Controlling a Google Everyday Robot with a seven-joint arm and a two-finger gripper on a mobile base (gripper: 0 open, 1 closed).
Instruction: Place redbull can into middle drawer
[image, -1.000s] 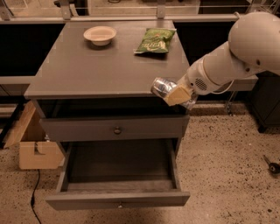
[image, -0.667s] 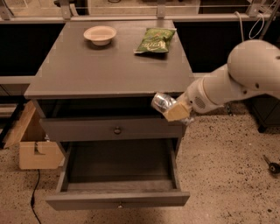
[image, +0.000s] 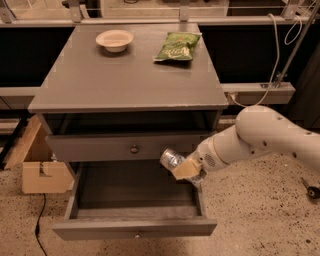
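The redbull can (image: 169, 158), shiny silver, lies tilted in my gripper (image: 181, 169), which is shut on it. The can hangs just in front of the partly open upper drawer front and above the right part of the open middle drawer (image: 135, 227). That drawer is pulled out, a deep grey tray with a flat front panel and a tiny central knob. Its tray looks bare inside. My white arm reaches in from the right.
The partly open drawer with a dark round knob (image: 134, 149) sits above the wide-open one. On the cabinet top (image: 125, 75) are a white bowl (image: 114, 39) and a green chip bag (image: 178, 46). A cardboard box (image: 40, 172) stands at the left on the speckled floor.
My gripper has moved down and left with the can, from beside the cabinet top's right front corner to in front of the upper drawer, above the open drawer.
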